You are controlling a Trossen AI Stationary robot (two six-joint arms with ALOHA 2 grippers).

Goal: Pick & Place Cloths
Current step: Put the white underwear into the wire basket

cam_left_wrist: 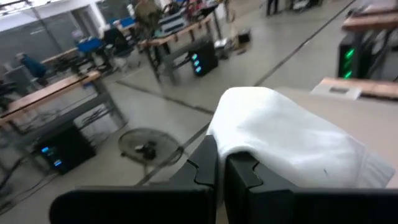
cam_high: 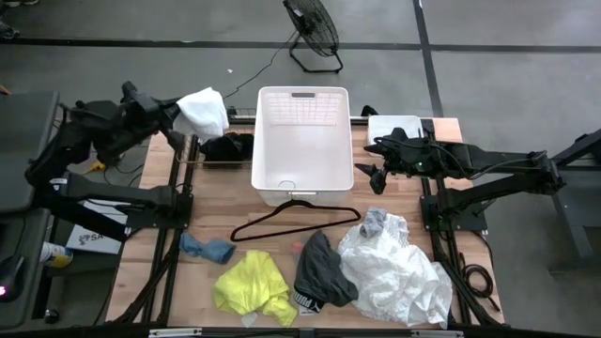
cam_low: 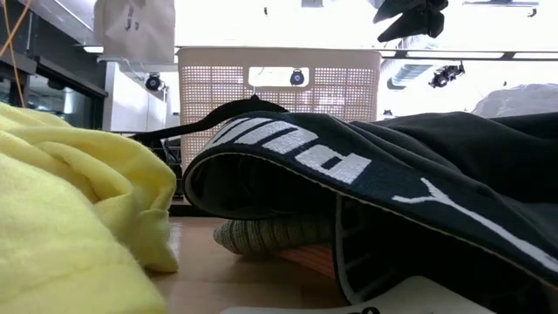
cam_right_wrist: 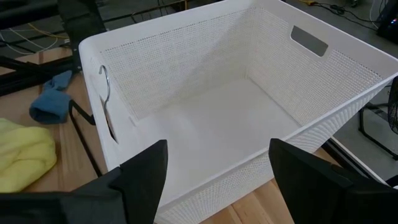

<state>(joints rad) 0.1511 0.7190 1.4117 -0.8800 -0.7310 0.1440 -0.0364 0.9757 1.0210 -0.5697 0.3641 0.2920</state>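
Note:
My left gripper (cam_high: 180, 119) is raised over the table's far left corner, left of the white basket (cam_high: 302, 184), and is shut on a white cloth (cam_high: 203, 111). A black cloth (cam_high: 228, 146) lies in a wire basket below it, beside the white basket's left wall. My right gripper (cam_high: 376, 161) is open and hovers at the basket's right wall; its wrist view looks into the empty basket (cam_right_wrist: 217, 106). Near the front edge lie a blue piece (cam_high: 208, 249), a yellow cloth (cam_high: 252, 286), a dark grey garment (cam_high: 319, 272), a large white cloth (cam_high: 399, 277) and a small grey piece (cam_high: 374, 222). My left gripper pinches the white cloth between its two shut fingers (cam_left_wrist: 205, 165) at a bunched edge (cam_left_wrist: 231, 144). The cloth is lifted clear of the table. It bulges beyond the fingertips and, in the low view, hangs slack as a white bundle (cam_low: 135, 30).
A thin black hanger (cam_high: 282, 222) lies in front of the basket with its hook (cam_right_wrist: 104, 87) over the basket's near rim. A white box (cam_high: 394, 127) sits at the far right. A floor fan (cam_high: 312, 28) stands beyond the table.

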